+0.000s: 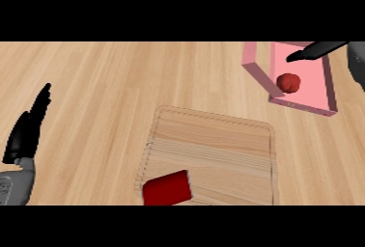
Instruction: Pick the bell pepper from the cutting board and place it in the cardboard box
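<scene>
Pepper [288, 82] in pink box [331, 99], below straight fingers [314, 51]; left hand [28, 128] open.

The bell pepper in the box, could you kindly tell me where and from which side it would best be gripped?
Probably from straight above. The bell pepper lies small and rounded on the floor of the pink box, whose walls block a sideways approach. Close fingers across its rounded sides. The right hand is already over the box.

Bright even light, faint shadows, no glare

Open counter [92, 96] beside cutting board [214, 144]
</scene>
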Tool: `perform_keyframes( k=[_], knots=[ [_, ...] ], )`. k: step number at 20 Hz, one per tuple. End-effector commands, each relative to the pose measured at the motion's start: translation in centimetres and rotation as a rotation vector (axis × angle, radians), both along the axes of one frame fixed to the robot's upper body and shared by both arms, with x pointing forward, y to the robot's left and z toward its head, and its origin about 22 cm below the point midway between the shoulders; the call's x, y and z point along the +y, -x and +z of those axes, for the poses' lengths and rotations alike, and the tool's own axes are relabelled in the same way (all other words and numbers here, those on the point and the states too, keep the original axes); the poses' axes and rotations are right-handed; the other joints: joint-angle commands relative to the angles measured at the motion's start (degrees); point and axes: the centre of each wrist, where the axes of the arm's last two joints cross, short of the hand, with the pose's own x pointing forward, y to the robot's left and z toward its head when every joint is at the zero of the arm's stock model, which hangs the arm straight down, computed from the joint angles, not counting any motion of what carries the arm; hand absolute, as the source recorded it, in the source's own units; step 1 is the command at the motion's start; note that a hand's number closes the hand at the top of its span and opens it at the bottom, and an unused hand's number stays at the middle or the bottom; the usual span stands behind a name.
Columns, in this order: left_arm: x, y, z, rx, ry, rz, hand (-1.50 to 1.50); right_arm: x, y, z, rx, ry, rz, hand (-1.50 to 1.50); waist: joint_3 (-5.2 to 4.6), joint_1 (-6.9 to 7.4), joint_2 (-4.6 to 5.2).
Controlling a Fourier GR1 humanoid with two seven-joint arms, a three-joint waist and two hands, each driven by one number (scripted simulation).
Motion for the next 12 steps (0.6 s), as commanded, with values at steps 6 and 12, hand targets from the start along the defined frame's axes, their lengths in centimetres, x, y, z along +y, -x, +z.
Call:
perform_keyframes(
  k=[6, 12],
  knots=[
    [-0.8, -1.2, 1.7, -0.03, -0.002, -0.023, 0.0, -8.7, 3.2, 1.9, 0.02, -0.104, -0.087, -1.5, 0.26, 1.14, 0.91],
    [-0.8, -0.8, 0.7, -0.025, 0.016, -0.025, 0.0, -12.2, 5.3, 2.3, 0.022, -0.082, -0.132, -1.5, 0.34, 1.51, 1.37]
  ],
)
